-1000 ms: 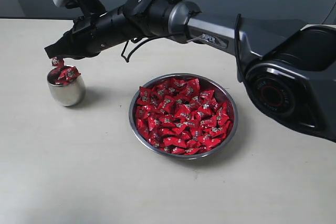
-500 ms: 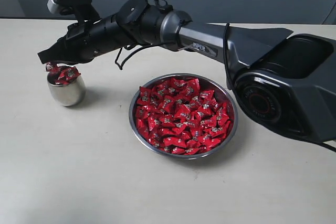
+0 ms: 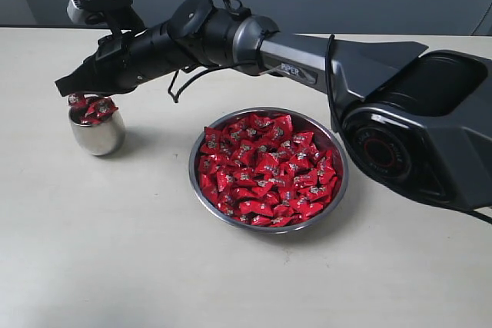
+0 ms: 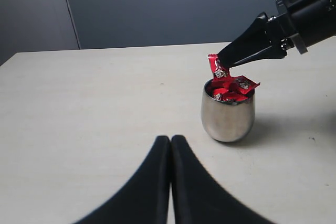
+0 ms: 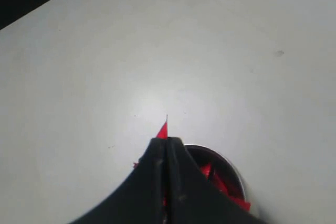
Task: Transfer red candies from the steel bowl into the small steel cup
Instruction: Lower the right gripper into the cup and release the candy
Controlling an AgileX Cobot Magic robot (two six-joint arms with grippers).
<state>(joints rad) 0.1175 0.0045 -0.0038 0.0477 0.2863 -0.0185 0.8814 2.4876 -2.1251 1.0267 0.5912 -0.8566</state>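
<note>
The steel bowl (image 3: pixel 336 190) sits mid-table, heaped with red candies (image 3: pixel 265 170). At the left stands the small steel cup (image 3: pixel 96 134), seen too in the left wrist view (image 4: pixel 228 117), filled above its rim with candies (image 4: pixel 231 90). My right gripper (image 3: pixel 63 86) has reached across and hangs just over the cup's rim, shut on one red candy (image 4: pixel 216 68) that dangles from its tip; the wrapper's point (image 5: pixel 163 129) pokes out past the shut fingertips. My left gripper (image 4: pixel 170 140) is shut and empty, high over the table short of the cup.
The right arm (image 3: pixel 307 55) stretches across the back of the table above the bowl, its base (image 3: pixel 423 124) at the right. Pale tabletop (image 3: pixel 115 251) lies in front of the cup and bowl.
The right gripper has shifted a little leftward and lower with the candy, settling over the cup's left rim. It has barely moved in the last half second.
</note>
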